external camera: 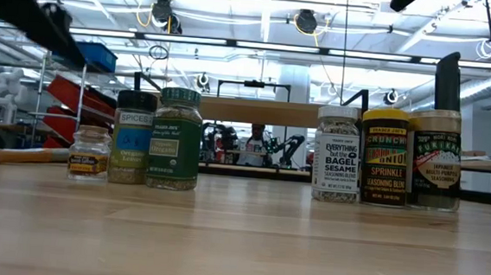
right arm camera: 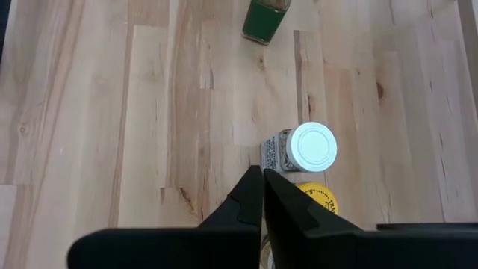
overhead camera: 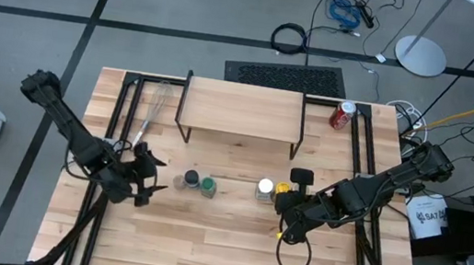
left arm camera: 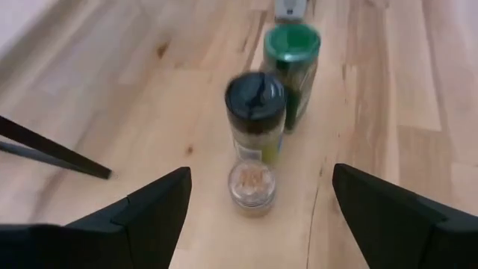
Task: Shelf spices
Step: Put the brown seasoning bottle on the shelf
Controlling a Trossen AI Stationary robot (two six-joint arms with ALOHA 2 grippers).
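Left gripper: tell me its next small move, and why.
Probably ease the left gripper forward and close on the small clear jar: its jaws are open and the jar stands nearest between them, in front of the dark-lidded jar. The shelf holds nothing yet.

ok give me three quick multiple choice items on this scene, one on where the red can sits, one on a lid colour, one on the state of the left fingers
1. Where is the red can?
A. on the shelf
B. on the table by the shelf's right end
C. among the jars

2. What colour is the lid of the bagel sesame jar?
A. white
B. green
C. red

3. How do the left gripper's fingers stand?
A. shut on a jar
B. shut, empty
C. open, holding nothing

Answers: 1 B, it lies on the table beside the shelf; 2 A, the right wrist view shows a white top; 3 C, both fingers stand wide apart, the small jar untouched between them.
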